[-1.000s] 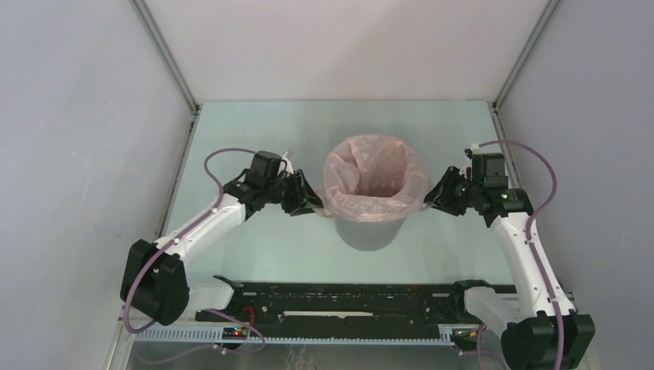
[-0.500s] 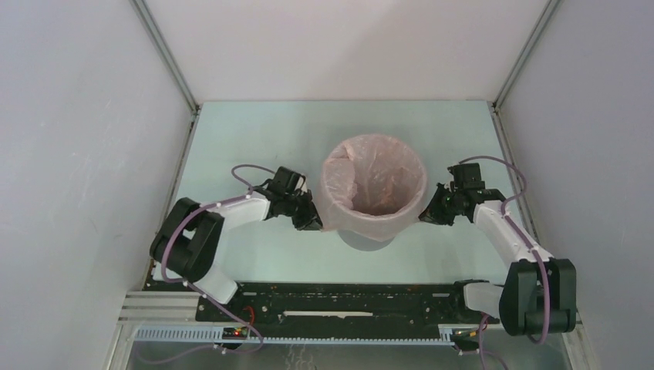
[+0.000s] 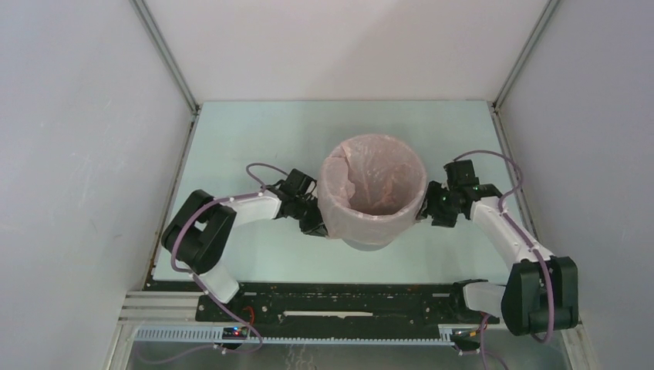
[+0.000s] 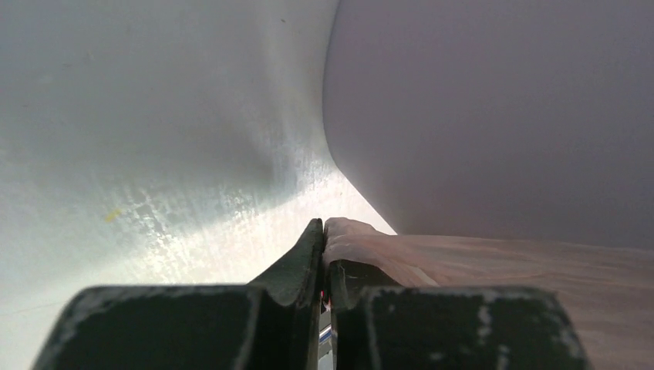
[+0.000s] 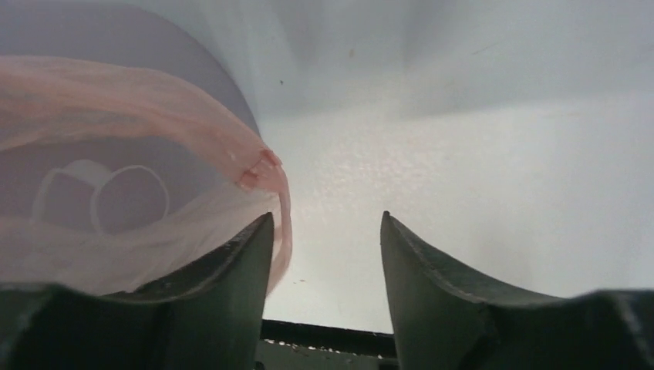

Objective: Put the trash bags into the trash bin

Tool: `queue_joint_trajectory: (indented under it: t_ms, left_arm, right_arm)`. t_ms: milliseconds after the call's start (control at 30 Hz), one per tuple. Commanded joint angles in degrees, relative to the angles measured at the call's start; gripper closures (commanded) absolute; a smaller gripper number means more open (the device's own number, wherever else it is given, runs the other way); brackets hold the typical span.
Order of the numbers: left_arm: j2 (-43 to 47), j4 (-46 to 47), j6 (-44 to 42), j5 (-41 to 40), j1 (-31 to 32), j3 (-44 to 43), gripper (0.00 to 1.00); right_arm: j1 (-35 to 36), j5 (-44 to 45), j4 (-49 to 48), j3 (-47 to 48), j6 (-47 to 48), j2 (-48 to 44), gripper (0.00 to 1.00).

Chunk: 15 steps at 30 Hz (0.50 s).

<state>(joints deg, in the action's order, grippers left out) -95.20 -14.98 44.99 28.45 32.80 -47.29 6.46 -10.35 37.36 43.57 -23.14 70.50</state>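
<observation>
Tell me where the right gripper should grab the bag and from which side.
Pinch the bag at the bunched hem tip that juts off the right wall of the bin, just beside the open jaws of the right gripper. Come in from the right, shifting toward the wall so the film sits between the jaws. Elsewhere it lies flat on the bin, offering little to pinch.

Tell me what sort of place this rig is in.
Probably a robot test cell: blank white panel walls on metal framing, a pale-green table, one trash bin lined with a pink trash bag.
</observation>
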Motion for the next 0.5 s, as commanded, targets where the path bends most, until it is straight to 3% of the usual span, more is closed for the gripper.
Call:
queue_joint_trajectory:
  t_ms: [0,100,267,367,467]
  left_arm:
    - [3.79,-0.14,0.2,1.07,1.04,-0.98,0.87]
    - [5.72,-1.22,-2.36,-0.34,1.39,-0.88,0.79]
    - [3.93,-2.53,-3.19,-0.59,1.39,0.02,0.8]
    - [3.78,-0.33,-2.15,0.65,1.83,0.41,0.8]
    - [3.42,-0.24,-2.04,0.39,1.99,-0.52,0.8]
  right_arm:
    - [-1.68,9.81,10.2,8.7,2.74,-5.55,0.33]
    - [-3.06,14.79,13.23,13.96,3.28,-10.17,0.2]
    - [-0.94,17.07,16.51,29.84,6.45,-12.2,0.16]
    - [6.6,19.61,16.93,40.05,8.0,-10.87,0.15]
    - [15.55,15.78,16.07,46.95,11.28,-6.49,0.13]
